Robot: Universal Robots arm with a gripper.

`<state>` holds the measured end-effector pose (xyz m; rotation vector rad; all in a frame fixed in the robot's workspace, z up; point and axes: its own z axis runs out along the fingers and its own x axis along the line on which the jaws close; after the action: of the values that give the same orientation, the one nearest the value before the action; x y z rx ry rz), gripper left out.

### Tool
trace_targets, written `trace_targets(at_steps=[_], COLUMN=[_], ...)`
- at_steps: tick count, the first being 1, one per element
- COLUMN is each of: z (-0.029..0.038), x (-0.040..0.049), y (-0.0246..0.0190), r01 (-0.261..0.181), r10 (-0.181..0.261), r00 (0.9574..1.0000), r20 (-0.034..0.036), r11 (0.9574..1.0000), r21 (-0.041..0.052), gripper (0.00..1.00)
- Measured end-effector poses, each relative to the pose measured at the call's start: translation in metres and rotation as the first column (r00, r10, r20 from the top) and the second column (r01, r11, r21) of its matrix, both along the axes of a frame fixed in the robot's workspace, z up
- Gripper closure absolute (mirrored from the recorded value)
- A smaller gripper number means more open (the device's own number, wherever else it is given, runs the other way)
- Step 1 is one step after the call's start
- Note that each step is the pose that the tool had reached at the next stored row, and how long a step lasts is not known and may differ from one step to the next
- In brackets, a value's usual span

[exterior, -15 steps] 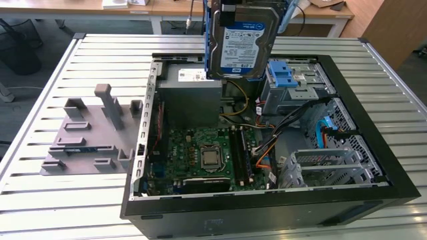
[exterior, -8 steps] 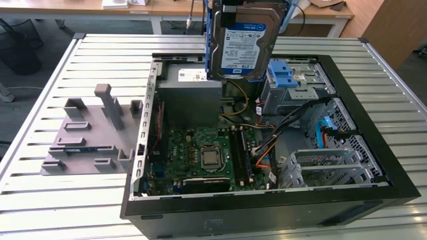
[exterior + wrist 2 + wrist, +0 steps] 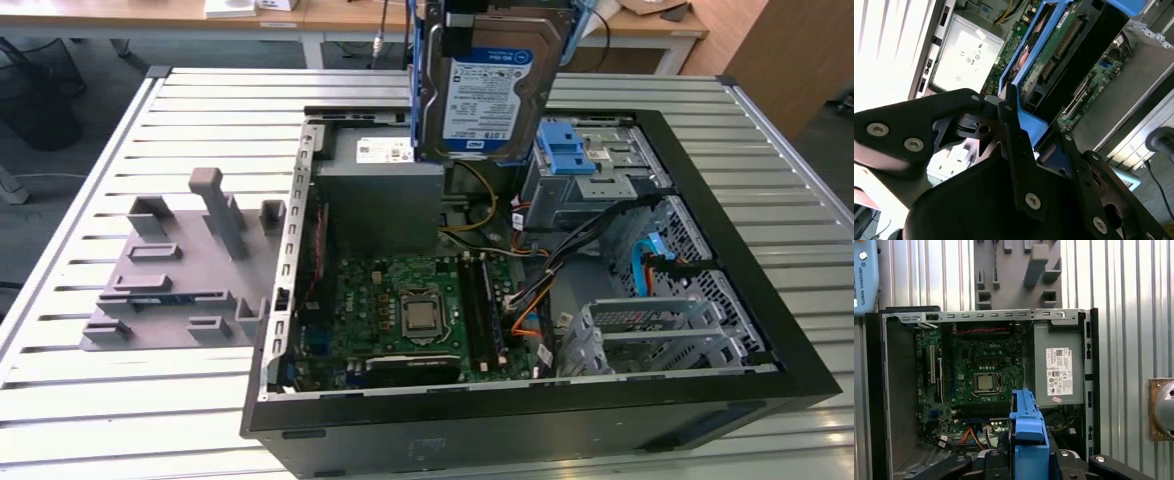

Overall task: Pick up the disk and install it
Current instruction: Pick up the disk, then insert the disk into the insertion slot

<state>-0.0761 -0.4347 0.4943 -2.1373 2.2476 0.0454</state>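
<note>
Holding the disk [image 3: 487,85] upright over the open computer case [image 3: 534,430], at the top centre of the exterior view.

The fingers of the gripper [image 3: 1030,127] are clamped on the blue bracket at one short end of the disk, as the second wrist view shows. The disk's long axis runs straight away from the fingers, down toward the case interior. In the exterior view its lower edge sits above the power-supply box [image 3: 380,195] at frame centre-left. The drive cage [image 3: 587,165] with its blue latch lies just to the lower right. The disk appears clear of both. It has a silver metal body with a blue-and-white label facing the exterior camera and blue plastic bracket rails along both long edges. What looks like its green circuit-board side shows in the second wrist view. Judged not yet seated in the cage.
</note>
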Motion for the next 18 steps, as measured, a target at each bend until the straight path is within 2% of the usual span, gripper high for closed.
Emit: trace_targets(at_steps=[11,14,18], z=[-0.0004,-0.0006,-0.0006], x=[0.0000,0.0000,0.0000], y=[-0.0082,-0.0094,-0.0102], r01=[-0.001,-0.005,-0.005], r10=[0.001,0.005,0.005], r00=[1.0000,1.0000,1.0000], r20=[0.0000,0.0000,0.0000], r11=[1.0000,1.0000,1.0000], r21=[-0.0034,-0.0071,-0.0076], gripper=[0.64,0.64,0.64])
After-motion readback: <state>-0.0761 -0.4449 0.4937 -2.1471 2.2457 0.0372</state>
